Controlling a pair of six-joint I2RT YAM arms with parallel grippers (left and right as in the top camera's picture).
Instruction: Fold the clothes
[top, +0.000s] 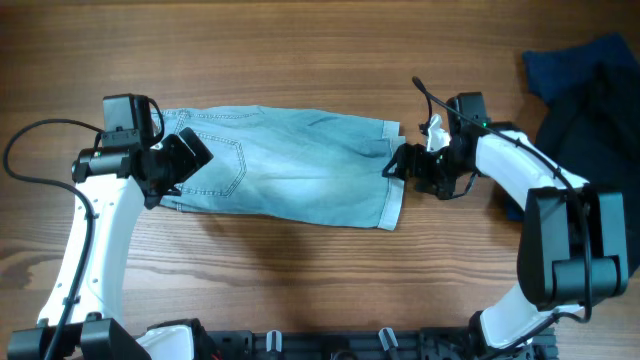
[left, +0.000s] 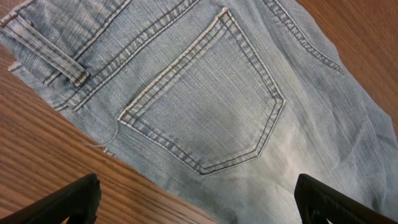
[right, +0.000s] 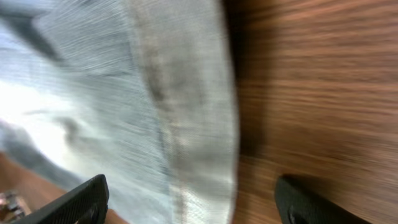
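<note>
The light blue denim shorts (top: 290, 170) lie flat across the middle of the table, waistband to the left, leg hems to the right. My left gripper (top: 182, 160) hovers open over the waistband end; the left wrist view shows a stitched back pocket (left: 205, 106) and a belt loop, with both fingers apart over the garment's edge (left: 199, 202). My right gripper (top: 400, 165) is at the leg hem end, open; the right wrist view shows the blurred hem (right: 180, 124) between its spread fingers (right: 189, 202), with bare wood to the right.
A dark navy fabric pile (top: 590, 90) lies at the back right corner beside the right arm. The wooden table (top: 300, 60) extends behind and in front of the shorts. The arm bases stand at the front edge.
</note>
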